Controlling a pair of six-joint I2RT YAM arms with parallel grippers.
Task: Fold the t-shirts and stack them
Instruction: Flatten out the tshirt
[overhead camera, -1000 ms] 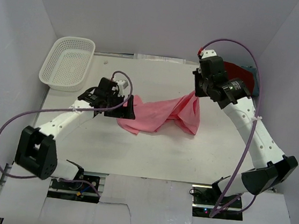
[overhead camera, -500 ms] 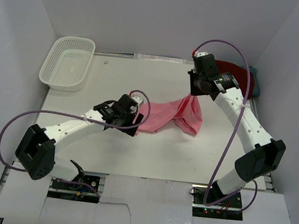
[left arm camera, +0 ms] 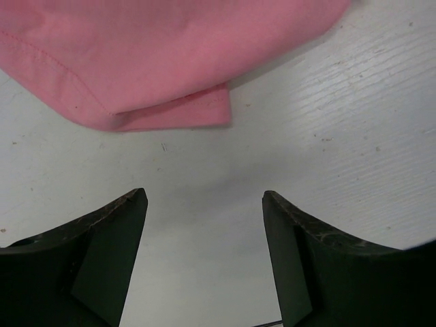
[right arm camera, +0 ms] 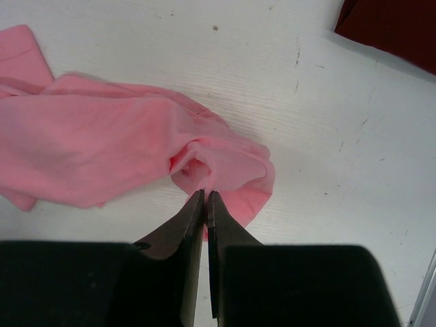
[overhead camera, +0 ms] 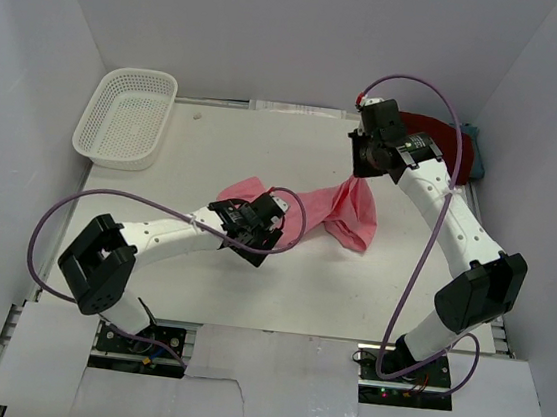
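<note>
The top external camera sat high above and behind the arm bases, facing down and forward. It was far enough off to take in the whole table, the white basket at far left and the enclosing walls. The left wrist camera looked steeply down past the left gripper (its two dark fingers filled the bottom edge). It sat very near the tabletop and caught only a hem of the pink t-shirt. The right wrist camera faced down along the right gripper from a little farther off, showing bunched pink cloth and a corner of the dark red t-shirt. All three views shared the pink t-shirt; the overhead and right wrist views shared the dark red one.
</note>
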